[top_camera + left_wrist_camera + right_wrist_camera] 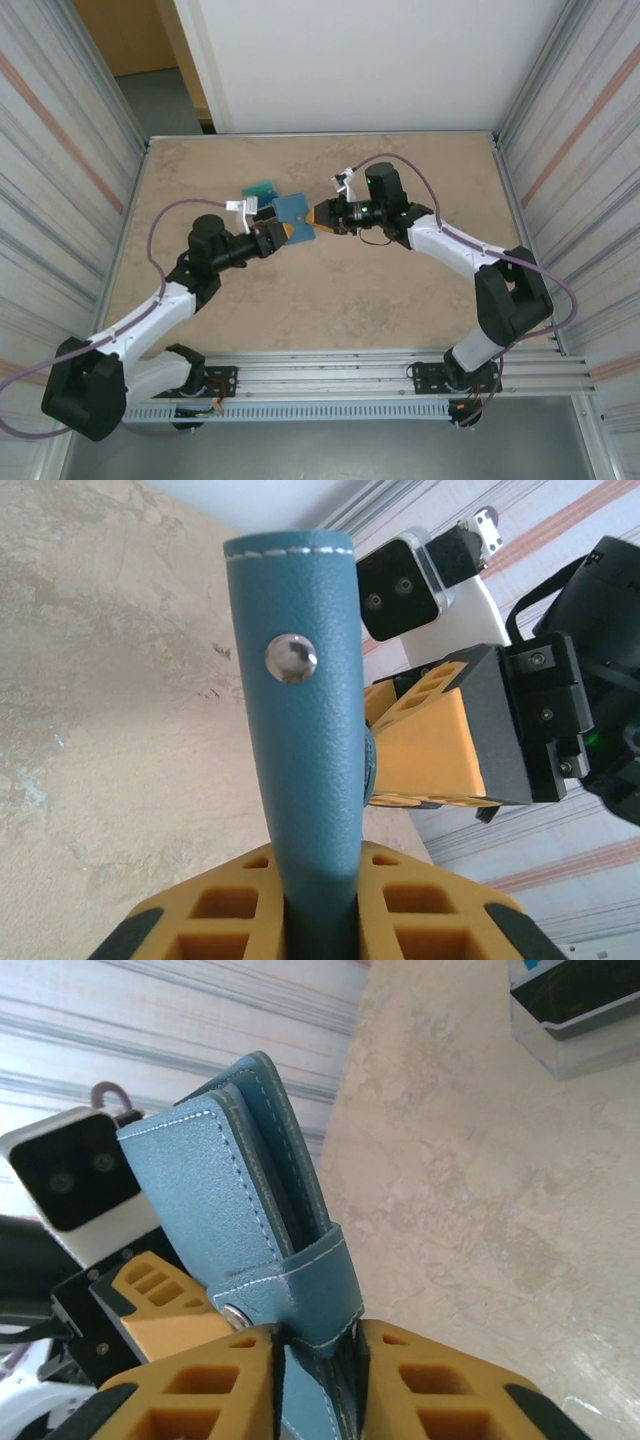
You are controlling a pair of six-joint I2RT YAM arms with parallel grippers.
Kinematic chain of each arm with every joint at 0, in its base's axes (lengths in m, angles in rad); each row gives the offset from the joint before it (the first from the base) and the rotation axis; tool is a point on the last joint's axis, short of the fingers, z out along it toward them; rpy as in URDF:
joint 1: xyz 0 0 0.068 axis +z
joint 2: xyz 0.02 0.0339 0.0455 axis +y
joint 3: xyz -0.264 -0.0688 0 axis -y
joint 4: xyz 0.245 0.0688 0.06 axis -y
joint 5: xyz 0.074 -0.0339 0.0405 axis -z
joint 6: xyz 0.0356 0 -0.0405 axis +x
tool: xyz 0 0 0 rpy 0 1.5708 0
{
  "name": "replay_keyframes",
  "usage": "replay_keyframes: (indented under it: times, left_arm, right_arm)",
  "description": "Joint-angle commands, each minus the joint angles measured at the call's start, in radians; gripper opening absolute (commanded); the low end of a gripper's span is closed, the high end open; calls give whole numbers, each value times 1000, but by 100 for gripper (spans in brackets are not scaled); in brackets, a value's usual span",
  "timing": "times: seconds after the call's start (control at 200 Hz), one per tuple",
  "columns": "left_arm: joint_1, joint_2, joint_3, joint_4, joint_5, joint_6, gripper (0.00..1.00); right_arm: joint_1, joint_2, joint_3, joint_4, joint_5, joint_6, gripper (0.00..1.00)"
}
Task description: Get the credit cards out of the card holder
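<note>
Beige walled table (300, 300), left end effector (288, 231) and right end effector (318, 217) clamping card holder (293, 207)

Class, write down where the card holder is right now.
In the top view the card holder is mid-table, between the left gripper and right gripper, with a clear plastic box just behind to its left.

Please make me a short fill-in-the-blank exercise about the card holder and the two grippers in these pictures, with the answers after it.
1. The card holder is slate-___ in colour.
2. The stitching along its edge is ___.
3. Counting the left gripper and the right gripper, ___ grippers have it between their fingers.
4. The clear plastic box lies apart from it on the ___.

Missing words: blue; white; two; table.
</note>
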Motion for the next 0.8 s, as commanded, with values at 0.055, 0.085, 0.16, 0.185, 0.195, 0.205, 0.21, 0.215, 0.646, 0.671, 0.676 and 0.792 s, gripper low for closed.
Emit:
replay_keyframes:
  times: [0.055, 0.085, 0.16, 0.185, 0.195, 0.205, 0.21, 0.215, 0.646, 0.671, 0.676, 0.792]
  left_arm:
    - [-5, -71, 52, -96, -3, 115, 6]
    - [-6, -81, 54, -115, -11, 130, 4]
    - [-7, -103, 58, -149, -35, 164, 3]
    - [-7, -110, 59, -159, -43, 173, 3]
    - [-6, -111, 59, -162, -46, 176, 3]
    - [-7, -114, 59, -165, -49, 179, 2]
    - [-7, -116, 60, -166, -51, 181, 2]
    - [-7, -117, 60, -168, -53, 182, 2]
    - [-7, -115, 54, -164, -94, 189, 0]
    - [-7, -114, 55, -163, -94, 188, 0]
    - [-7, -113, 55, -163, -94, 188, 0]
    - [-7, -112, 53, -165, -91, 185, 0]
  right_arm:
    - [46, -99, 103, -289, 239, -190, 34]
    - [53, -111, 111, -327, 295, -207, 35]
    - [82, -142, 134, -412, 442, -240, 35]
    - [94, -147, 144, -441, 495, -250, 36]
    - [100, -150, 149, -450, 515, -254, 36]
    - [106, -153, 153, -463, 536, -257, 36]
    - [109, -153, 155, -469, 546, -260, 36]
    - [111, -154, 158, -475, 556, -261, 36]
    - [339, -117, 336, -659, 932, -318, 32]
    - [347, -105, 345, -661, 933, -318, 32]
    - [348, -103, 347, -661, 934, -318, 32]
    - [372, -53, 386, -666, 930, -322, 31]
